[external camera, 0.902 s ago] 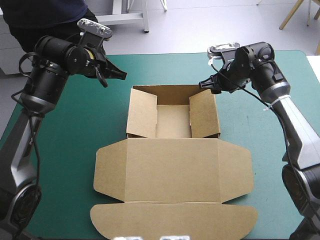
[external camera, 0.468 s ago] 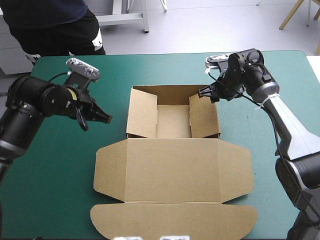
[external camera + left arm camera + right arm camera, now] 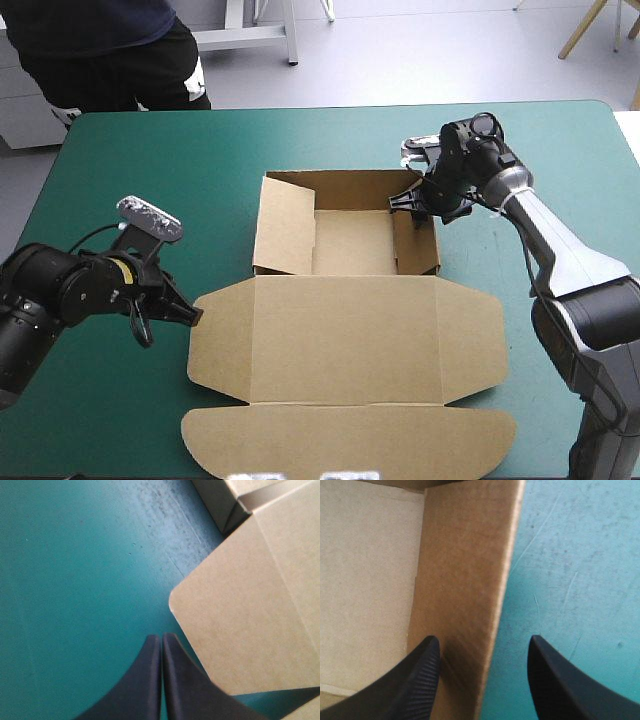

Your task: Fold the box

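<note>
The brown box (image 3: 345, 330) lies mid-counter (image 3: 120, 170), its tray at the far side and its lid flat toward me. Since a moment ago both my arms have come down. My left gripper (image 3: 190, 315) has swung from above the tray's far-left corner to hover well above the table, fingers pressed together, just beside the lid's left flap (image 3: 220, 340) — ready, I judge, to slip under it. My right gripper (image 3: 408, 203), fingers apart, now straddles the tray's right wall (image 3: 420, 240), which stands straighter than before, while the left wall (image 3: 283, 230) leans inward. My right arm reaches in long, wrist pitched down.
</note>
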